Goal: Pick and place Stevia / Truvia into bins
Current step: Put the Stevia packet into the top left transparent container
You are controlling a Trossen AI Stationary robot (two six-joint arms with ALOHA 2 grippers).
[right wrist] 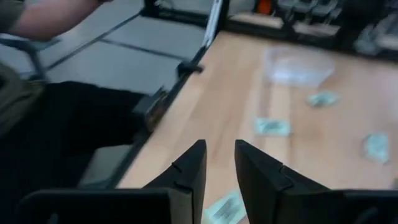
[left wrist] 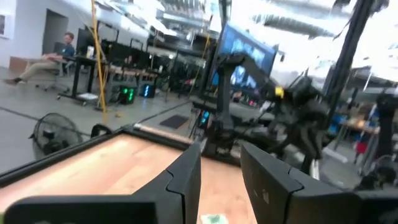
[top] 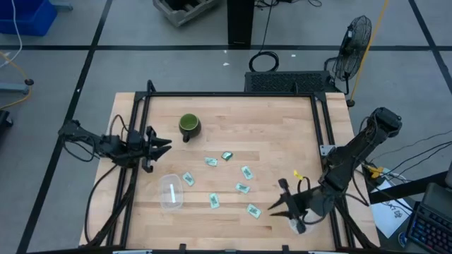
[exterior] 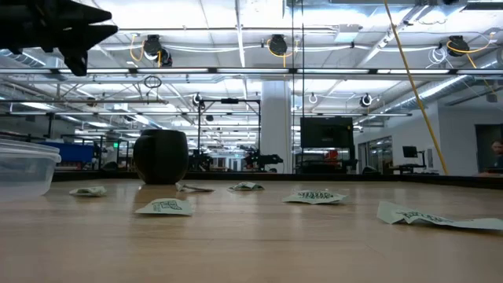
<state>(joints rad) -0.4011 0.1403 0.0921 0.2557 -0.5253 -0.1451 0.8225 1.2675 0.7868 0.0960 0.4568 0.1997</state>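
Several pale green and white packets (top: pixel 242 188) lie flat and scattered on the wooden table's middle and right; the low view shows them too (exterior: pixel 165 207). One clear tub (top: pixel 171 192) stands left of them, also seen at the low view's left edge (exterior: pixel 23 169). My left gripper (top: pixel 164 145) hovers open above the table's left side, pointing right, level with the dark green mug (top: pixel 189 125). My right gripper (top: pixel 280 205) is open near the table's near right corner, pointing left, just right of the nearest packet (top: pixel 253 209). A second tub does not plainly show.
The dark green mug (exterior: pixel 161 156) stands toward the far side, left of centre. A black frame (top: pixel 233 94) runs around the table's edges. A person's arm (right wrist: pixel 50 15) shows beyond the table's near edge in the right wrist view. Bare wood (top: pixel 282 134) lies at the far right.
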